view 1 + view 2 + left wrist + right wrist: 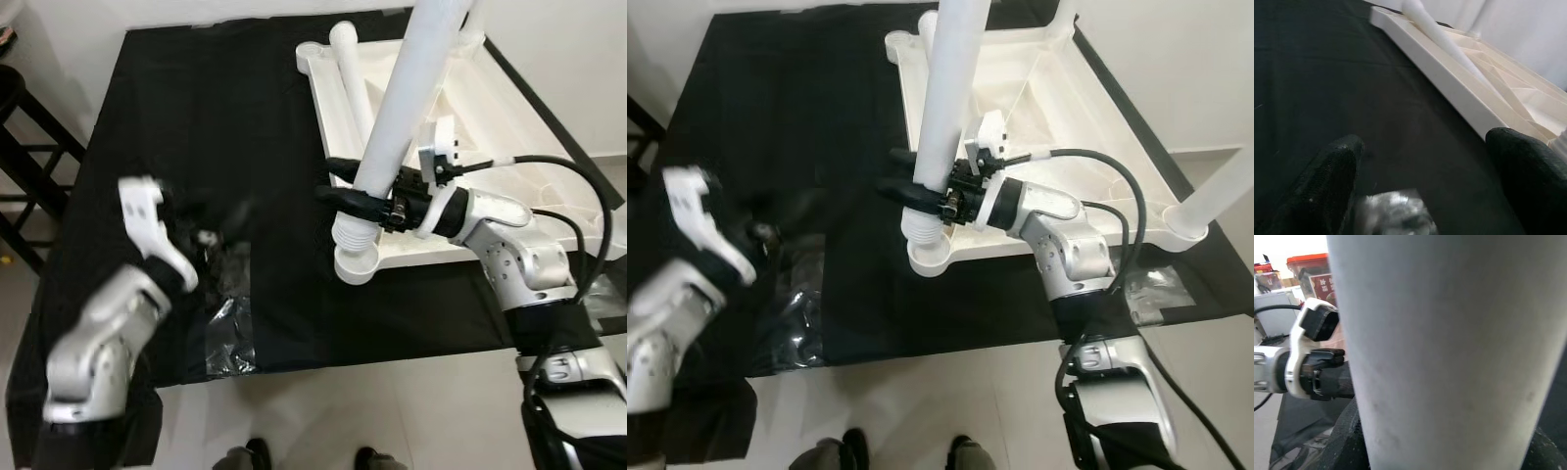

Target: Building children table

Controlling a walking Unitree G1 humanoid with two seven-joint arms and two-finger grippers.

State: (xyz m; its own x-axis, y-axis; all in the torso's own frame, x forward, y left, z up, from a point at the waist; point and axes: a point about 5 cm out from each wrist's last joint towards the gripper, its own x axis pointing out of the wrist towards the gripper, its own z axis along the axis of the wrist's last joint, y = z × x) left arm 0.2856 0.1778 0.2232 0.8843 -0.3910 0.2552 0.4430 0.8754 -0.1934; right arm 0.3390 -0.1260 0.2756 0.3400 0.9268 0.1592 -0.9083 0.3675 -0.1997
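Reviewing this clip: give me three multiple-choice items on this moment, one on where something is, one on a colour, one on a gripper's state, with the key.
1. Where does the threaded bottom end of the upright leg sit?
A. in the corner socket of the upturned tabletop
B. on the floor
C. in the left gripper

2. What colour is the cloth under the tabletop?
A. white
B. black
C. red

3. What is the state of the right gripper?
A. open and away from the leg
B. shut on a plastic bag
C. shut on the leg

Key: 1 A, the leg's ribbed end stands in the near corner socket. 2 B, the head views show a black cloth. 3 C, its black fingers clamp the leg just above the thread. The left gripper hangs open over the cloth.
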